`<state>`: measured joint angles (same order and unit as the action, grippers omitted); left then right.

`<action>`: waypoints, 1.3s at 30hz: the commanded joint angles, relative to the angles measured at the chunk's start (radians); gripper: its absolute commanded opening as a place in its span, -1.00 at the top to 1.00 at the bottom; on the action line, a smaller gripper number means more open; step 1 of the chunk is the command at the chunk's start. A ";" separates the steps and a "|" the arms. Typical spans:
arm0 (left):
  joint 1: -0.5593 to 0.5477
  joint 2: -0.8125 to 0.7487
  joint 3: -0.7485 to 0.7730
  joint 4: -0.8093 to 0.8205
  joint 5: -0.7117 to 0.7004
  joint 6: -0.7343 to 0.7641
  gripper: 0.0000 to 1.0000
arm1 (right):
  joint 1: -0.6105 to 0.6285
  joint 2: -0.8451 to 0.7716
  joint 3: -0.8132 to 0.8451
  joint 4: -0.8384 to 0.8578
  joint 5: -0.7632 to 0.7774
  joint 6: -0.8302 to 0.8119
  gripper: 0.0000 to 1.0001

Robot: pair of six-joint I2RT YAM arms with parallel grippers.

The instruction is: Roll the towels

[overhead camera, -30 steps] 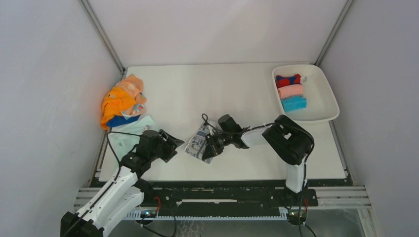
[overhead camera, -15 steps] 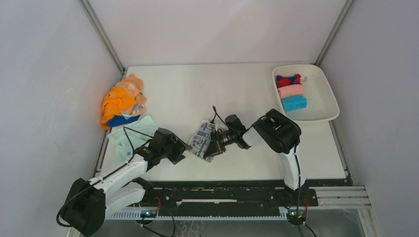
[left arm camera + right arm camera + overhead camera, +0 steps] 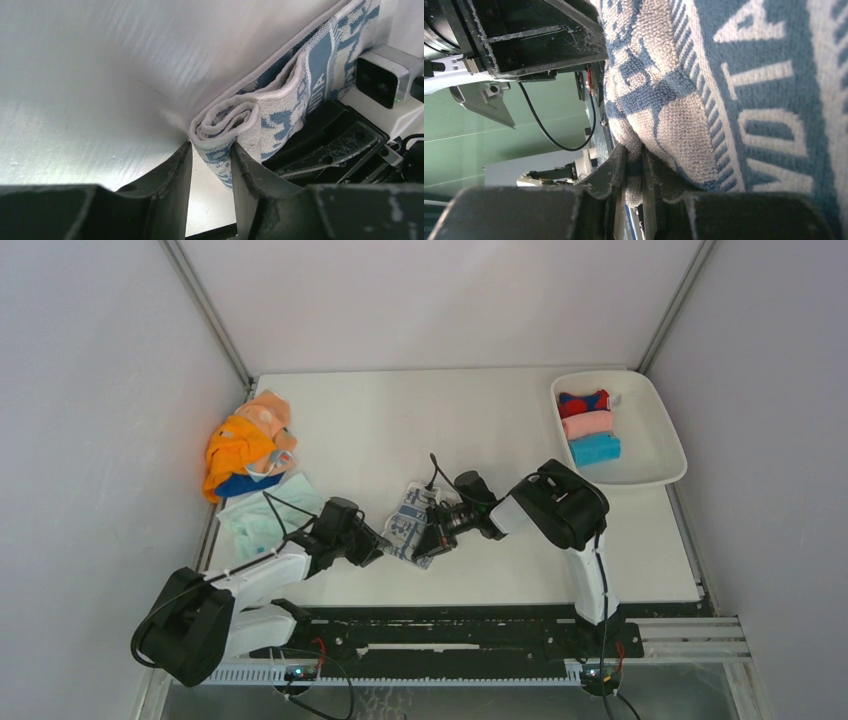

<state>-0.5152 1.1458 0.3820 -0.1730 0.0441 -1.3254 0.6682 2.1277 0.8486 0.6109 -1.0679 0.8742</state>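
A white towel with blue-grey print (image 3: 406, 523) lies partly rolled at the table's middle front. My right gripper (image 3: 433, 536) is shut on a fold of the printed towel (image 3: 734, 100), which is pinched thin between the jaws of the right gripper (image 3: 634, 155). My left gripper (image 3: 373, 546) reaches in from the left. In the left wrist view the printed towel's (image 3: 270, 105) rolled end sits at the tips of the left gripper (image 3: 211, 147). The jaws are still open, with a flap hanging between them.
A pile of loose towels sits at the left edge: orange (image 3: 235, 450), peach (image 3: 265, 410), blue (image 3: 245, 485), pale mint (image 3: 262, 518). The white tray (image 3: 655, 476) at back right holds red-and-blue (image 3: 583, 402), pink (image 3: 587, 425) and bright blue (image 3: 595, 449) rolls.
My left arm has stretched right along the table to the printed towel, and its jaws have narrowed. The right gripper and towel stayed nearly in place.
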 commanded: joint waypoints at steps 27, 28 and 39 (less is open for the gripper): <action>-0.006 -0.102 0.074 -0.201 -0.052 0.023 0.81 | 0.550 -0.480 0.122 -0.696 1.194 -1.023 -0.16; -0.006 -0.102 0.074 -0.202 -0.051 0.023 0.81 | 0.571 -0.467 0.125 -0.687 1.234 -1.045 -0.16; -0.006 -0.095 0.077 -0.205 -0.041 0.022 0.81 | 0.693 -0.330 0.123 -0.629 1.445 -1.181 -0.01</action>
<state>-0.5198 1.0599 0.4080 -0.3656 0.0029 -1.3167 1.3418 1.7668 0.9474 -0.0643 0.2749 -0.2409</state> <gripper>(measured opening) 0.120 0.530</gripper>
